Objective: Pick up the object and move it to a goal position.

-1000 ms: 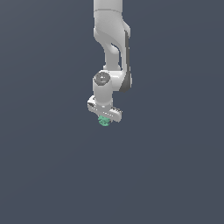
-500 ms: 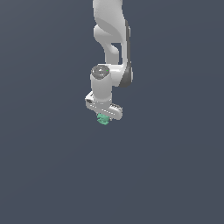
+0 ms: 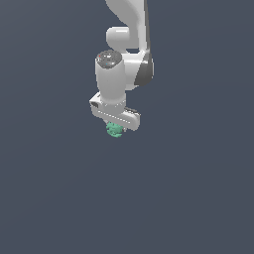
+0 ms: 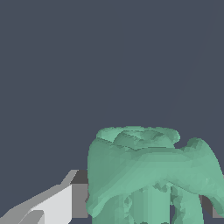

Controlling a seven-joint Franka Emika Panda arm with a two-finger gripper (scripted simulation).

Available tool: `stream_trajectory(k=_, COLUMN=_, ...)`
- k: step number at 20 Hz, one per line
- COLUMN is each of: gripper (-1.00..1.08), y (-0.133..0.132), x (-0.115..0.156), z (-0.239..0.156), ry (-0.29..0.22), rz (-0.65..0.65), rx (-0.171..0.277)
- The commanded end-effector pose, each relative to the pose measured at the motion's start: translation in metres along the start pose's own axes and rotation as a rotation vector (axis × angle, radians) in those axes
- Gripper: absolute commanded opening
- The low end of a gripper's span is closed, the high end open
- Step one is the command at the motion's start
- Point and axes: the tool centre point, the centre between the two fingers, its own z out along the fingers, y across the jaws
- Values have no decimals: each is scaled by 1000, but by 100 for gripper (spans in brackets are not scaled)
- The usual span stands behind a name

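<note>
The small teal-green, lumpy, matte object [image 3: 114, 130] sits directly under my white two-finger gripper [image 3: 115, 127], pinched between its fingers and filling much of the wrist view [image 4: 148, 175], where one pale finger [image 4: 52, 203] presses against its side. I see the white Panda arm [image 3: 124, 69] coming down from the top of the exterior view, its wrist bent so the hand points downward and cants slightly. Plain dark grey-blue background surrounds it.

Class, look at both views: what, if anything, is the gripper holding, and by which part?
The gripper holds the teal-green object, pinched at its upper part; its lower part hangs below the fingers.
</note>
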Motion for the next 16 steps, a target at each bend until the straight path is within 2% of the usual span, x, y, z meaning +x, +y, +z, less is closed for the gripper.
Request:
stream_trajectory(k=1, gripper=-100, y=-3, x=8, z=-24, ry=0, rz=0, rx=-1)
stream_trajectory(k=16, gripper=-100, y=-20, x=58, z=-156, ry=0, rz=0, rx=-1)
